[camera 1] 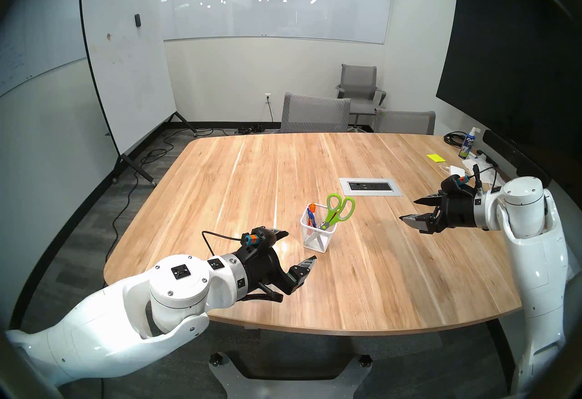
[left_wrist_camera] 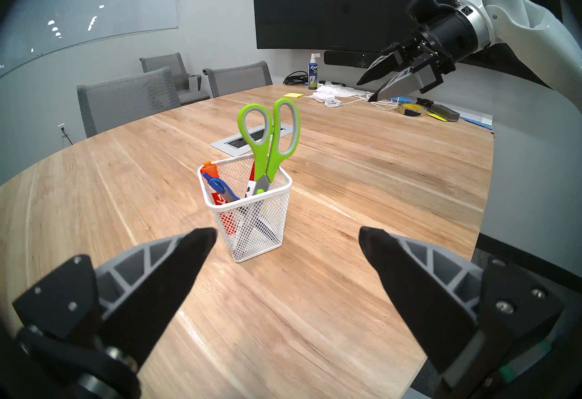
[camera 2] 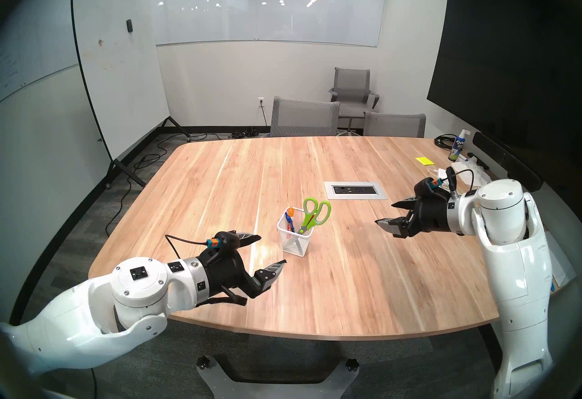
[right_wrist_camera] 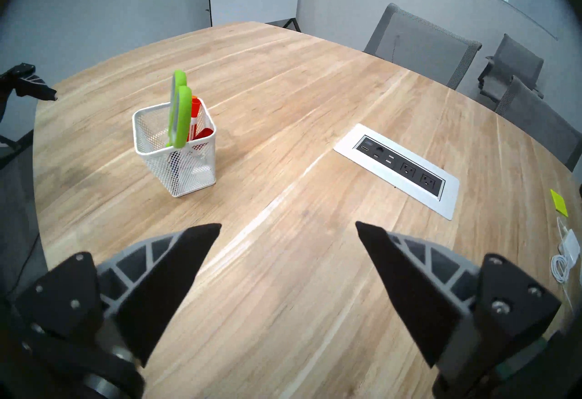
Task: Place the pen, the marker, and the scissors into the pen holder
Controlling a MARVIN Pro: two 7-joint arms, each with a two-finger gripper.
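Observation:
The white mesh pen holder (camera 1: 318, 233) (camera 2: 294, 239) (left_wrist_camera: 252, 225) (right_wrist_camera: 179, 162) stands upright on the wooden table. Inside it stand the lime-green scissors (camera 1: 333, 218) (left_wrist_camera: 261, 165) (right_wrist_camera: 181, 118), handles up. A blue pen (camera 1: 311, 216) (left_wrist_camera: 220, 187) and an orange-capped marker (camera 1: 312, 208) (left_wrist_camera: 210, 170) (right_wrist_camera: 196, 105) lean in it too. My left gripper (camera 1: 300, 245) (camera 2: 272, 248) (left_wrist_camera: 287, 231) hovers just left of the holder, open and empty. Well to the holder's right, my right gripper (camera 1: 408, 209) (camera 2: 384, 213) (right_wrist_camera: 288, 224) is open and empty.
A recessed power outlet panel (camera 1: 370, 186) (right_wrist_camera: 396, 168) lies behind the holder. At the far right edge are a spray bottle (camera 1: 467, 145), yellow sticky notes (camera 1: 435, 158), a charger with cable (right_wrist_camera: 567, 250) and a tape roll (left_wrist_camera: 409, 108). Grey chairs (camera 1: 315, 115) line the far side.

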